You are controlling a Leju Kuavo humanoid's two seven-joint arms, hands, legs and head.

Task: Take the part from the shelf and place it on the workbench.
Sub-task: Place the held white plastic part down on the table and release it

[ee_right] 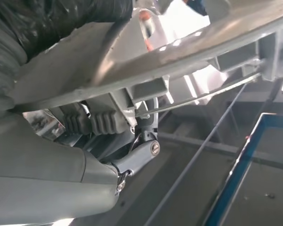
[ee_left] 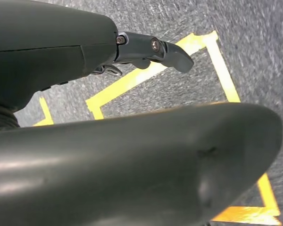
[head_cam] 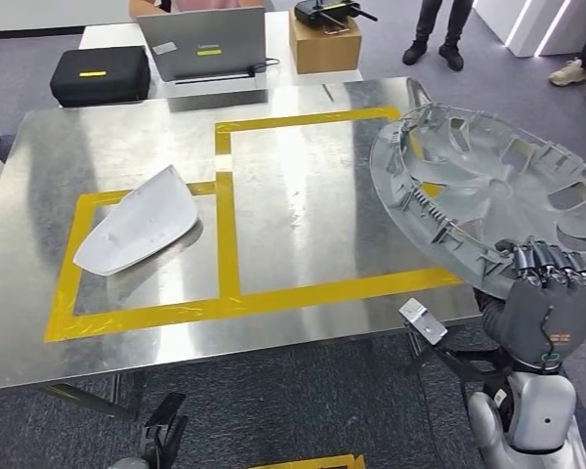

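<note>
Grey wheel cover [head_cam: 489,186] rim gripped by right hand [head_cam: 544,303], over workbench [head_cam: 297,225]

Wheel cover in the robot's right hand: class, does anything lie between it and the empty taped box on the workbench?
Nothing visible does. The wheel cover, held by the right hand, overhangs the empty taped box; the white part lies in the other box.

We see the wheel cover [head_cam: 489,186] run off the head view's right edge, its near rim hidden behind the right hand [head_cam: 544,308]. The left hand [head_cam: 161,440] is cut by the bottom edge; we cannot tell how its fingers lie. The people [head_cam: 438,29] beyond the workbench [head_cam: 297,195] show only as legs or, behind the laptop, as torso and arms.
</note>
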